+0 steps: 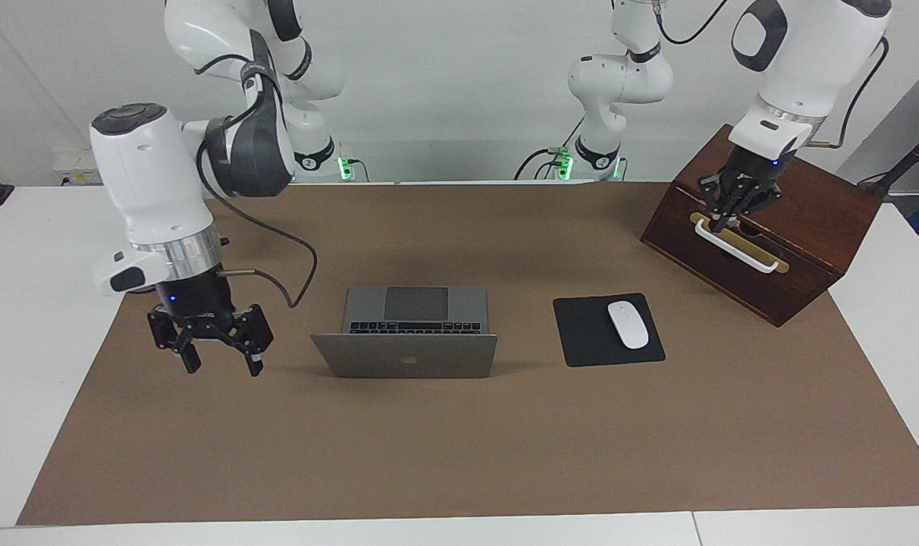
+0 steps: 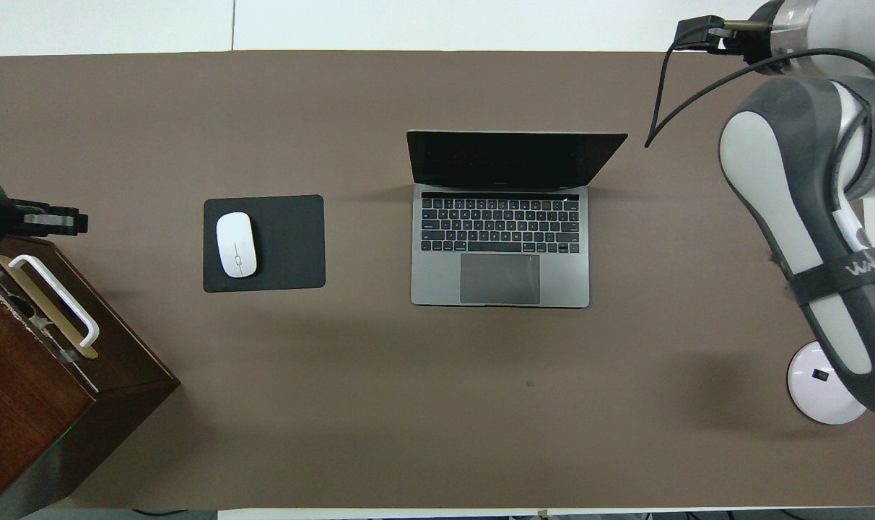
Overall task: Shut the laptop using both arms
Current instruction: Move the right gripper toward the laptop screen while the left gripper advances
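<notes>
Silver-grey metal marks the laptop, standing open in the middle of the brown mat, its lid upright and its back turned to the facing camera. In that view the right gripper hangs high over the mat just beside the laptop, toward the right arm's end of the table, its fingers spread and holding nothing. The left gripper is over the wooden box at the left arm's end, fingertips pinched together above the white handle, gripping nothing that I can make out. A black mouse pad with a white mouse lies between laptop and box.

From overhead, the laptop's dark screen leans away from the robots, with the keyboard and trackpad nearer to them. Only the right arm's elbow and wrist show, and a bit of the left gripper by the box.

To close the lid well, I judge each gripper should reach the lid's top edge near a corner and press evenly toward the keyboard, slowly, so the hinge does not twist and the base does not slide.

Readable marks: a dark apple logo on the lid; lettering on the right arm's band is too partial to read.
</notes>
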